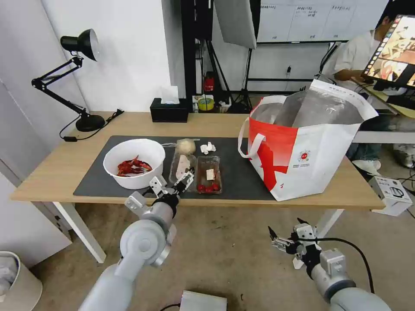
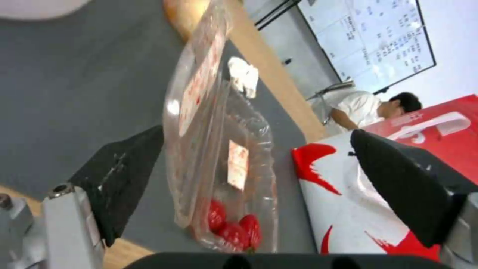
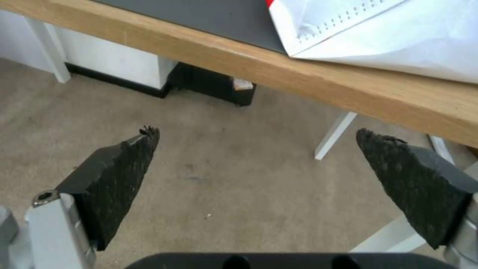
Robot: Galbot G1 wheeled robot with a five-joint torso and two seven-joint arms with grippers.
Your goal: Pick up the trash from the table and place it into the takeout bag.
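Observation:
On the table, the white bowl of red crayfish shells sits at the left of the dark mat. Right of it lie the clear clamshell with red tomatoes, its lid tilted up, the clear bag with a beige lump and a crumpled white tissue. My left gripper is open at the mat's near edge, the clamshell just ahead between its fingers, untouched. The takeout bag stands open at the right. My right gripper hangs open below the table's front edge.
A black tissue box and a black desk lamp stand at the back of the table. White table legs reach the carpet. A waste bin sits at the lower left and a small box right of the table.

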